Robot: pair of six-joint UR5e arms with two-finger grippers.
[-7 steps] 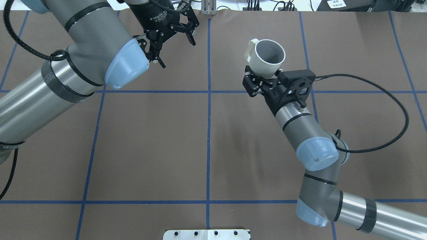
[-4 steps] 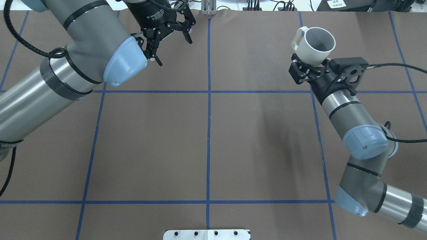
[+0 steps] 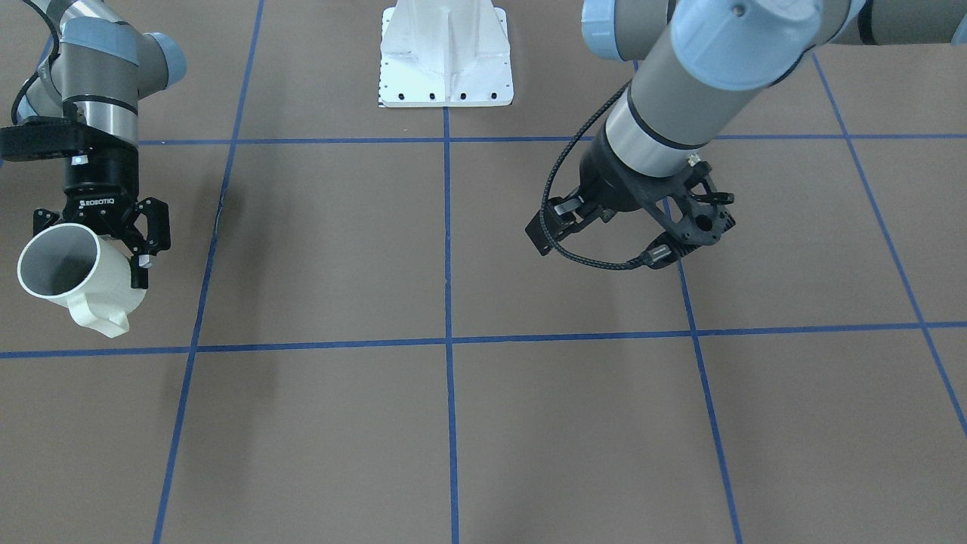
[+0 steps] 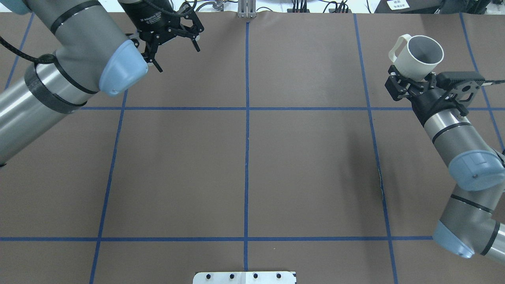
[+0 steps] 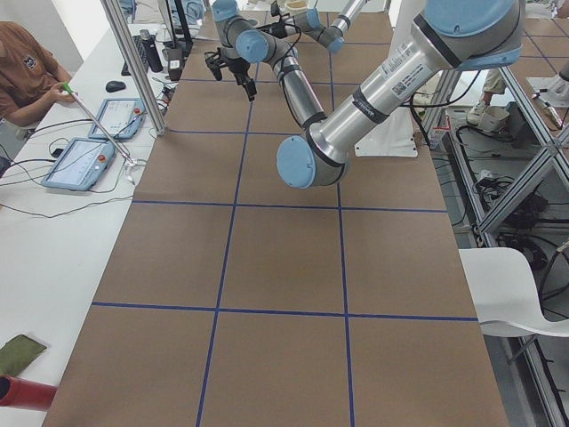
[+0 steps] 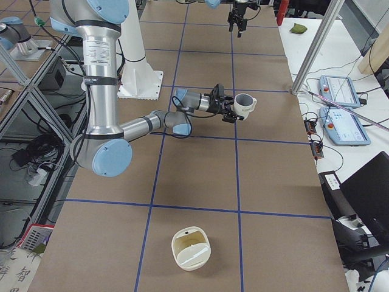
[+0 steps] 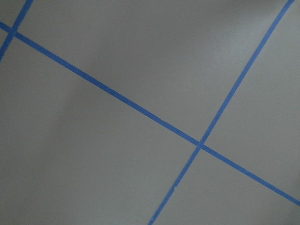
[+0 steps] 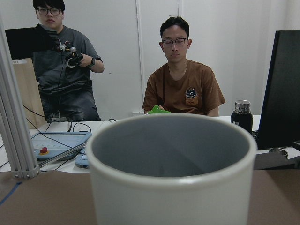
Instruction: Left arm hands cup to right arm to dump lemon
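The cream-white cup [image 4: 414, 63] is held off the table at the far right, tilted with its mouth up and outward and its handle away from the arm. My right gripper [image 4: 412, 79] is shut on its lower body. The cup also shows in the front view [image 3: 106, 295], the right side view [image 6: 244, 106] and the right wrist view [image 8: 173, 197]. Its grey inside shows no lemon in any view. My left gripper [image 4: 179, 60] is open and empty over the far left of the table.
A cream bowl [image 6: 191, 248] stands on the table near its right end. The white robot base [image 3: 446, 68] is at the near edge. A metal post [image 6: 316, 48], tablets [image 6: 337, 91] and one standing and one seated operator [image 8: 180, 89] lie beyond the far edge.
My right arm has swung the cup well to the right and a little farther out. My left gripper, still open, has drawn back to the left.
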